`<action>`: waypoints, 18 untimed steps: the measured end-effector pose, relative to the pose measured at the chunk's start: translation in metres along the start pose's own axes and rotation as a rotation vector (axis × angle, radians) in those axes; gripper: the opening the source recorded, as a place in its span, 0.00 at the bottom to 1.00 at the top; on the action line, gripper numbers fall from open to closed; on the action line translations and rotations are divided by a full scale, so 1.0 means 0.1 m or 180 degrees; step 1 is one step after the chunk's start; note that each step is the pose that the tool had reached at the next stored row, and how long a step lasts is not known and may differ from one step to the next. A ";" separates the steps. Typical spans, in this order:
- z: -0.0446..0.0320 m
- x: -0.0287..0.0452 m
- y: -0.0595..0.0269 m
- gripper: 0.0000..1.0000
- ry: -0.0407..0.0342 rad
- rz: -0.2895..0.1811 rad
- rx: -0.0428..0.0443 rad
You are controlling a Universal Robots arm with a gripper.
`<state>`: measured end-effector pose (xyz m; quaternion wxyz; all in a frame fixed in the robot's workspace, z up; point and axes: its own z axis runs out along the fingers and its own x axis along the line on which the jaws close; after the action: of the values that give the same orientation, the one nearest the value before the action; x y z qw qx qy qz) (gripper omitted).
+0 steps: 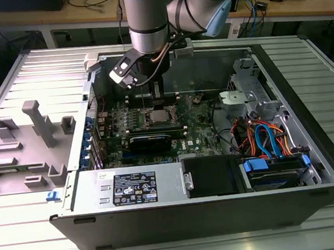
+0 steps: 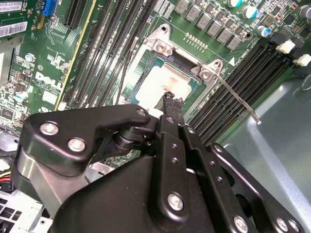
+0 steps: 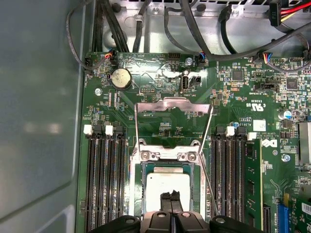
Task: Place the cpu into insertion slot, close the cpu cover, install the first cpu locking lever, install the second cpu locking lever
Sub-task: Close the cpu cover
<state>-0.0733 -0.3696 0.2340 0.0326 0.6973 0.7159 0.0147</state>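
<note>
Chip (image 3: pixel 165 183) lies in the socket (image 3: pixel 144 184), pale top showing; cover (image 3: pixel 172 103) stands flipped open beyond it. Tool (image 3: pixel 170 196) sits over the chip, tips pinched together, holding nothing; contact unclear. Judgement: chip light, rigid, delicate underneath, so hold by edges. Cover thin, stiff; push its free edge.

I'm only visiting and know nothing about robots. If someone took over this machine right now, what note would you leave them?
Gripper: shut, holding nothing, tips right above the chip.
Chip: lying in its socket on the green board.
Cover: swung open, away from the chip.
Lever: the thin rod beside the socket stands free, not latched.
Done: chip placed.
Left: close the cover, fasten both levers.
</note>
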 end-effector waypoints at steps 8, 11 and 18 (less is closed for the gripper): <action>0.000 0.000 0.003 0.11 0.0000 0.0000 0.0000; -0.006 0.000 0.004 0.11 -0.0001 0.0000 0.0000; -0.149 -0.004 0.013 0.11 0.0000 0.0000 0.0000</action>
<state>-0.0730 -0.3696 0.2489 0.0326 0.6973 0.7159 0.0147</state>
